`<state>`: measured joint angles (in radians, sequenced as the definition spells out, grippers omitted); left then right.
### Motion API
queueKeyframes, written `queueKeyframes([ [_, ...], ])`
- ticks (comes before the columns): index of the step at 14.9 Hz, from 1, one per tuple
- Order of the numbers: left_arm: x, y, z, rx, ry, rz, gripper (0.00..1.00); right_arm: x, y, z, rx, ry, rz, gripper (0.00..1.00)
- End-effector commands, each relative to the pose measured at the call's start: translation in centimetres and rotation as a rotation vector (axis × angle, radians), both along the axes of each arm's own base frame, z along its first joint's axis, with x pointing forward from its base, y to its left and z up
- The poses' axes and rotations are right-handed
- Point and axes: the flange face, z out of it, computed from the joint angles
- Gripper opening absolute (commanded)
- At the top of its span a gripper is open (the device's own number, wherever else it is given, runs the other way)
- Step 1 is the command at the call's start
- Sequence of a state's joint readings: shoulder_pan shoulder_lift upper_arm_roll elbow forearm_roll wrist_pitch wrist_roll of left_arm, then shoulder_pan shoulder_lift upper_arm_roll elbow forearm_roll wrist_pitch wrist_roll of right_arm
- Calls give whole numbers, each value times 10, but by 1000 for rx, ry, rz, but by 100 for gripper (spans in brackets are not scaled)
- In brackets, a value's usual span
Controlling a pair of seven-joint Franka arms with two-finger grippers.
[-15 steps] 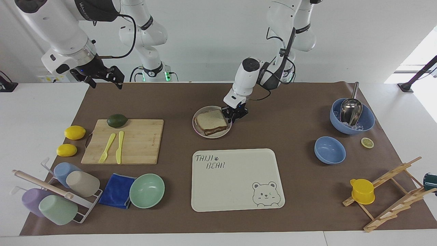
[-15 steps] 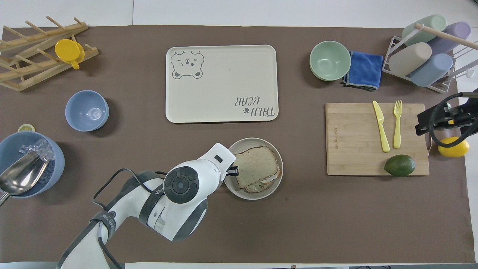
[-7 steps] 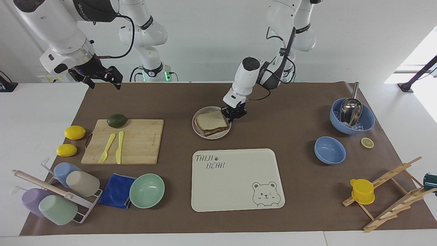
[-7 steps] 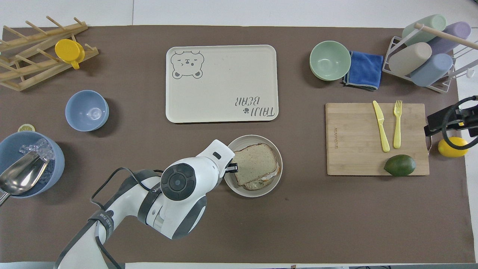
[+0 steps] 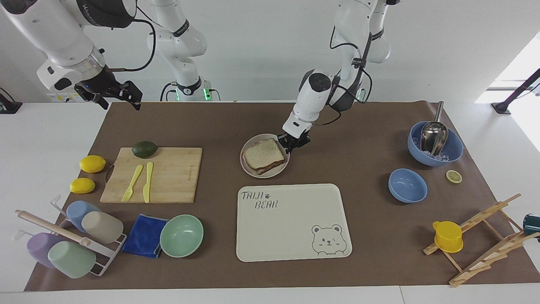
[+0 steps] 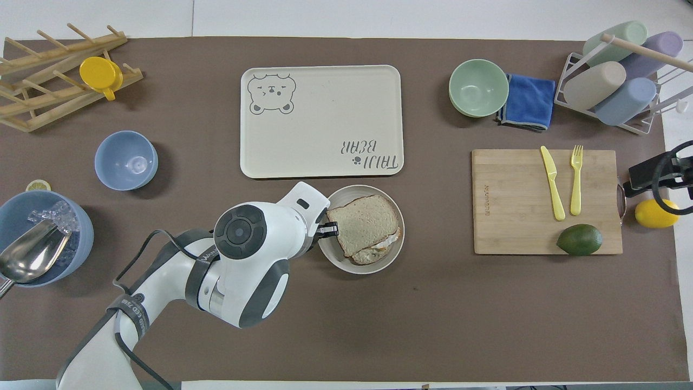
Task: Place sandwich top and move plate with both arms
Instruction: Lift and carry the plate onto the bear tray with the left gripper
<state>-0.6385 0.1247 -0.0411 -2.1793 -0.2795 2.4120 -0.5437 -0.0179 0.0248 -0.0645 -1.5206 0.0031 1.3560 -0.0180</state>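
Note:
The small beige plate [image 5: 252,172] [image 6: 332,260] carries the sandwich, and the speckled sandwich top [image 5: 263,154] [image 6: 363,223] lies on the stack, with egg-topped toast showing under its edge. My left gripper [image 5: 288,145] [image 6: 329,229] is shut on the plate's rim on the side toward the left arm's end of the table. The plate sits just nearer to the robots than the cream bear tray [image 5: 291,249] [image 6: 319,157]. I cannot tell whether the plate rests on the mat. My right gripper [image 5: 119,100] [image 6: 641,176] hangs open and holding nothing high above the mat's edge at the right arm's end.
A cutting board [image 5: 173,185] holds a yellow knife, a fork and an avocado, with two lemons [image 5: 92,164] beside it. A mint-green bowl [image 5: 181,235], a blue cloth and a cup rack stand farther out. Two blue bowls [image 5: 407,185] and a wooden rack [image 5: 485,236] are toward the left arm's end.
My left gripper closed on the plate's rim and has carried the plate with the sandwich away from the robots, toward the tray. The right gripper drifted outward toward its end of the table.

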Motion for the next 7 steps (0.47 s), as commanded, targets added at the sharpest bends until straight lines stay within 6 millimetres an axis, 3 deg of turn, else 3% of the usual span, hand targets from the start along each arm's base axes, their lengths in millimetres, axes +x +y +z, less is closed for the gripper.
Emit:
queueKeyframes([
  [1, 24, 8, 28, -43, 45, -11, 0, -9, -3, 3, 13, -10, 6, 100],
  [5, 44, 18, 49, -78, 49, 32, 0, -8, -4, 5, 11, -25, 6, 100],
  [7, 66, 31, 62, -101, 24, 70, 0, -10, -4, 4, 12, -19, 7, 100],
])
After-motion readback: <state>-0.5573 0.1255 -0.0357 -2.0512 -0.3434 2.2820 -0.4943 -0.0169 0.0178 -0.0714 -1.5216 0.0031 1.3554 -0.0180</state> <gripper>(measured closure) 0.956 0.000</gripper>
